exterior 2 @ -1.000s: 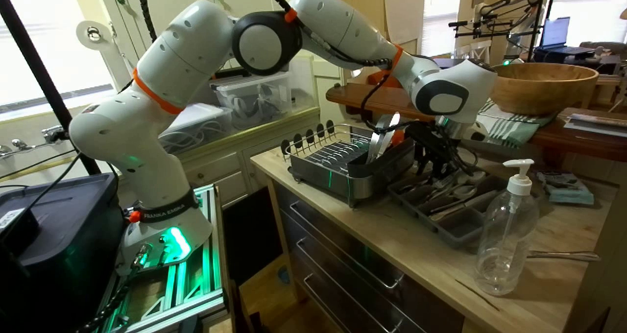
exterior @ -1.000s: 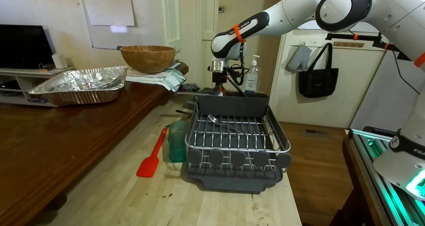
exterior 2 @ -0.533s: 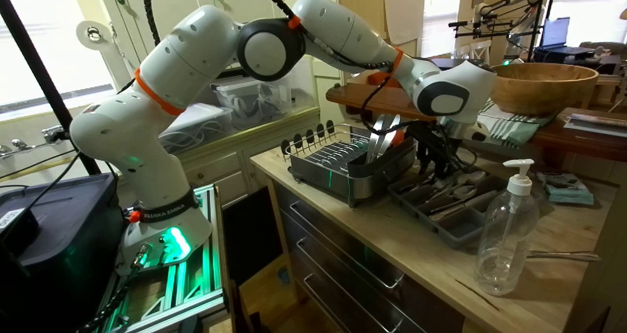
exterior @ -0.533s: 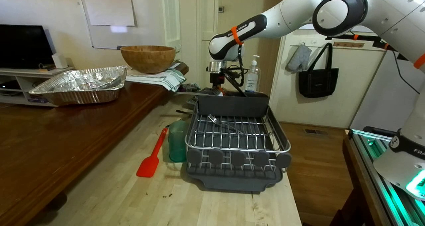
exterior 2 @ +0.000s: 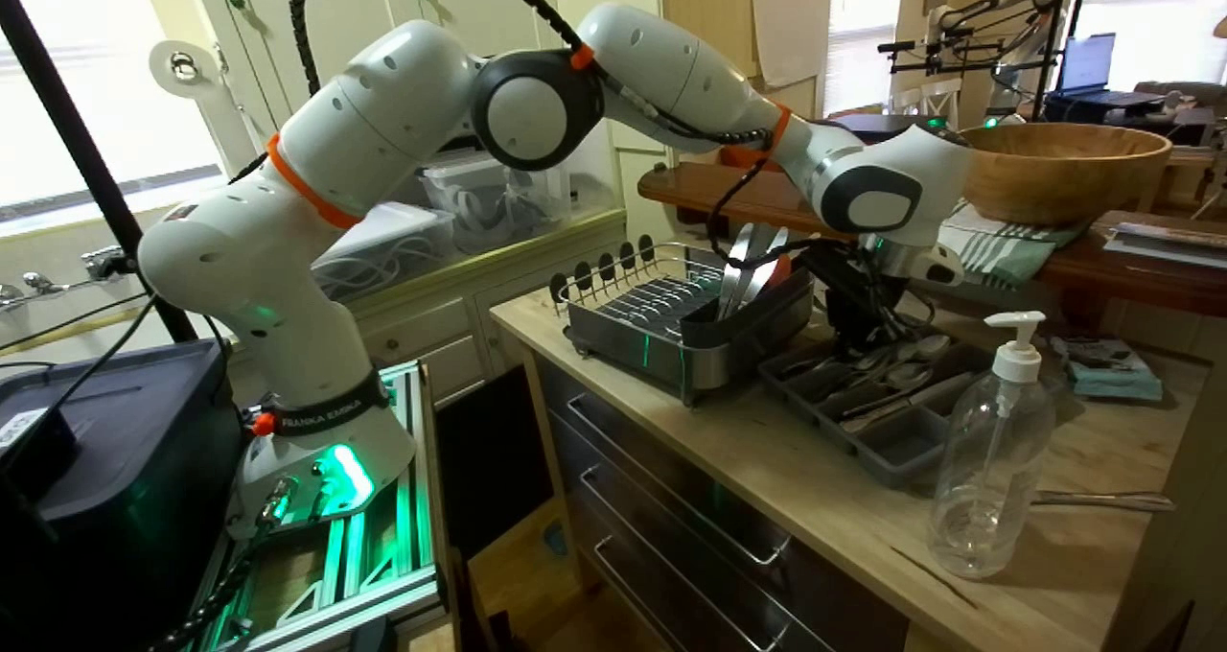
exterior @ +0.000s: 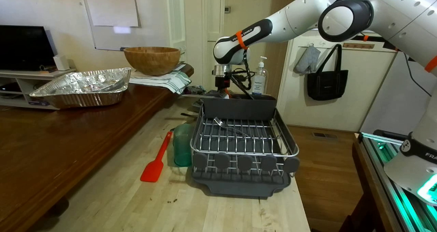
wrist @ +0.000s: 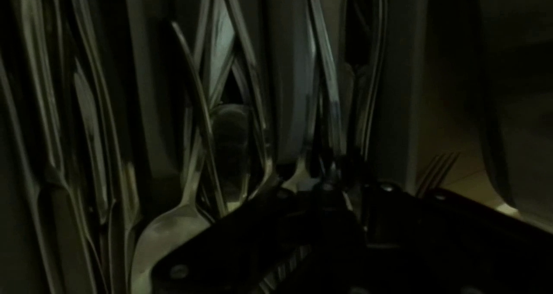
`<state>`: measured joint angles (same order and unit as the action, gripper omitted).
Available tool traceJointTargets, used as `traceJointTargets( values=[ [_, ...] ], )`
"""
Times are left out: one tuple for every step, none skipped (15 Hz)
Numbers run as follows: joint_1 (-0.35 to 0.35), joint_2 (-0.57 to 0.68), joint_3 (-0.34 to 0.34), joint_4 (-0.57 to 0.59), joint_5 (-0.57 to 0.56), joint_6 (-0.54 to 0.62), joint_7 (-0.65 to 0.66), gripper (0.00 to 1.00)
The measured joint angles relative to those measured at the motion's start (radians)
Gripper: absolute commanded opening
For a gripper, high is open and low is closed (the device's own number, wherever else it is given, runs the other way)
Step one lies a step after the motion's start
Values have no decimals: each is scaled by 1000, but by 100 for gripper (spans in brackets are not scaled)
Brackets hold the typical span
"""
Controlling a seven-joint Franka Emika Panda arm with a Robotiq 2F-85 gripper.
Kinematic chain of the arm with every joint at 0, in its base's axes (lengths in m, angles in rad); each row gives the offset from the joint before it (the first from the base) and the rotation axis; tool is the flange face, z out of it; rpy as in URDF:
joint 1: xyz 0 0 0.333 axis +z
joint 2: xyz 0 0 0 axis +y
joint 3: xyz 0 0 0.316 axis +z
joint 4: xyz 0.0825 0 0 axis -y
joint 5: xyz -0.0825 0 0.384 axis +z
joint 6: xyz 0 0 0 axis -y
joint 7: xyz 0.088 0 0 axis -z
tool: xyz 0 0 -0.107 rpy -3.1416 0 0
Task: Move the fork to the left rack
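Observation:
A short metal fork lies across the wires of the dish rack in an exterior view. The rack also shows in an exterior view. My gripper points down into the grey cutlery tray beside the rack. In the wrist view my gripper is low among metal utensils, its dark fingertips close together on both sides of a thin metal handle. That utensil's head is hidden. Tines show under the left finger. Another fork's tines show just outside the tray. The wrist picture is very dark.
Tall utensils stand in the rack's holder, close to my gripper. A clear pump bottle stands past the tray. A green cup and a red spatula lie beside the rack. A wooden bowl sits on the raised counter.
The arm's elbow has dropped and the gripper has shifted slightly down. The fingers stood apart before and now look drawn together. The fork on the rack has not moved.

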<state>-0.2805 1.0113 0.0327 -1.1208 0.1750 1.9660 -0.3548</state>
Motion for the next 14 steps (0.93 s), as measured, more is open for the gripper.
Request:
traceJointTargets(
  values=[
    [6, 3, -5, 3, -8, 0, 8, 41],
    [12, 5, -9, 7, -15, -2, 17, 19],
    [21, 8, -14, 12, -26, -5, 26, 7],
    [31, 10, -21, 17, -40, -8, 38, 3],
    [41, 14, -30, 22, -57, -13, 49, 0],
    [49, 16, -35, 27, -68, -22, 59, 39],
    [56, 19, -39, 33, -80, -32, 66, 5],
    [62, 22, -43, 39, -92, -38, 72, 7],
    [66, 27, -46, 46, -100, -45, 77, 4],
    [70, 30, -47, 52, -107, -49, 79, 0],
    [72, 31, -48, 54, -111, -53, 81, 2],
    [74, 33, -49, 56, -114, -55, 82, 1],
    [74, 36, -49, 57, -115, -59, 86, 0],
    [73, 39, -50, 60, -115, -65, 87, 0]
  ],
)
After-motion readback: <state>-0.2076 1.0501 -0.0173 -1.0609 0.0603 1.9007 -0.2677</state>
